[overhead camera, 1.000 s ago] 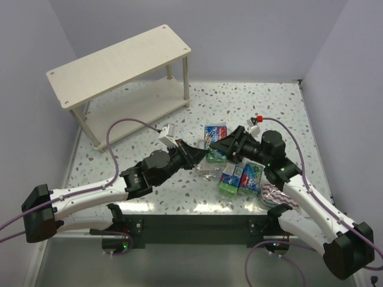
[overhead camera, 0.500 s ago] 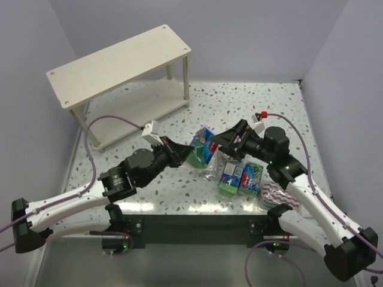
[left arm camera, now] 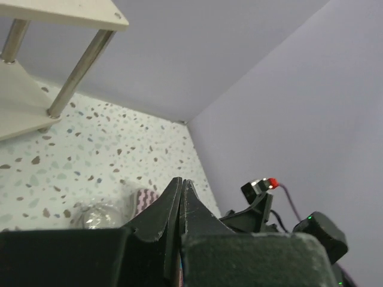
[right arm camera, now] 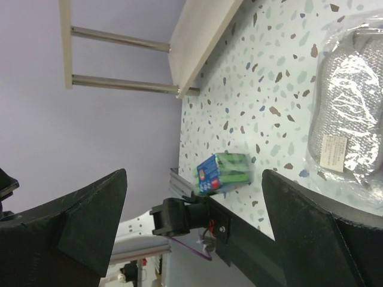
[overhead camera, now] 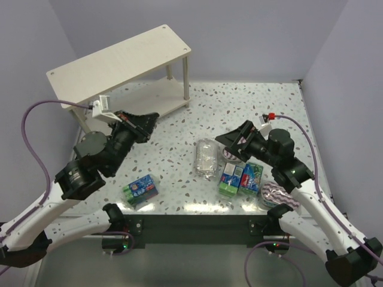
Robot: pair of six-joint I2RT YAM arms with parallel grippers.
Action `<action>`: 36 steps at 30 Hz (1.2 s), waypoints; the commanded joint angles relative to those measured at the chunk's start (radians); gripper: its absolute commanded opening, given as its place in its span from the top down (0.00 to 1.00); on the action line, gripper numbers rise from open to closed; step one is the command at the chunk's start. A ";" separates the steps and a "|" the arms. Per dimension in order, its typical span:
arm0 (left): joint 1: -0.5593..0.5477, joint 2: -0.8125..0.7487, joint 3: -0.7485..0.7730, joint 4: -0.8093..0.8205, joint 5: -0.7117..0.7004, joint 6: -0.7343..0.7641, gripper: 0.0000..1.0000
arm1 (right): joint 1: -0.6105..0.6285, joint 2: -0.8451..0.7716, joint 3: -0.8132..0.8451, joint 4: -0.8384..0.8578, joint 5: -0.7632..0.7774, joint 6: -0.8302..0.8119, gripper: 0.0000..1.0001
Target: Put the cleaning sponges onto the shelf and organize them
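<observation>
The cream shelf [overhead camera: 119, 57] stands at the back left with both boards bare. My left gripper [overhead camera: 153, 118] is shut and empty, raised in front of the shelf's lower board; its jaws are pressed together in the left wrist view [left arm camera: 181, 184]. One green-and-blue pack [overhead camera: 140, 190] lies near the front left edge and also shows in the right wrist view [right arm camera: 224, 171]. The silvery pack [overhead camera: 206, 156] lies mid-table. Two green-and-blue packs [overhead camera: 239, 178] stand beside it. My right gripper [overhead camera: 225, 146] is open and empty above a partly hidden striped pad [overhead camera: 230, 155]. Another striped pad [overhead camera: 275, 194] lies front right.
Lilac walls close in the table on the left, back and right. A dark rail [overhead camera: 197, 221] with the arm bases runs along the near edge. The left arm's purple cable [overhead camera: 36, 113] loops up at the left, in front of the shelf.
My left gripper held a green-and-blue pack at mid-table; that pack now lies near the front left edge. The left gripper has swung left toward the shelf, shut and empty. The silvery pack is uncovered.
</observation>
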 commanded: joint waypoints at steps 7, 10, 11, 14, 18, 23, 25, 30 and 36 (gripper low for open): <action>0.005 0.099 -0.103 -0.376 -0.025 0.059 0.44 | 0.001 0.051 0.064 -0.220 -0.061 -0.232 0.02; 0.005 0.070 -0.137 -0.459 -0.003 0.018 0.36 | 0.009 0.091 0.064 -0.234 -0.144 -0.321 0.02; 0.005 0.061 -0.150 -0.504 -0.008 -0.022 0.34 | 0.019 0.107 0.064 -0.235 -0.164 -0.362 0.02; 0.005 0.012 -0.158 -0.607 -0.068 -0.120 0.31 | 0.131 0.174 0.091 -0.273 -0.121 -0.428 0.02; 0.005 -0.096 -0.155 -0.653 -0.128 -0.182 0.23 | 0.393 0.329 0.205 -0.292 0.104 -0.491 0.02; 0.005 -0.111 -0.092 -0.825 -0.181 -0.257 0.01 | 0.671 0.576 0.377 -0.365 0.328 -0.548 0.02; 0.005 -0.079 -0.072 -0.921 -0.203 -0.289 0.00 | 0.757 0.676 0.452 -0.364 0.400 -0.565 0.02; 0.003 -0.155 -0.075 -0.960 -0.217 -0.368 0.00 | 0.887 0.898 0.622 -0.340 0.528 -0.607 0.02; 0.005 -0.266 -0.088 -0.960 -0.200 -0.404 0.00 | 0.908 1.015 0.682 -0.214 0.621 -0.591 0.02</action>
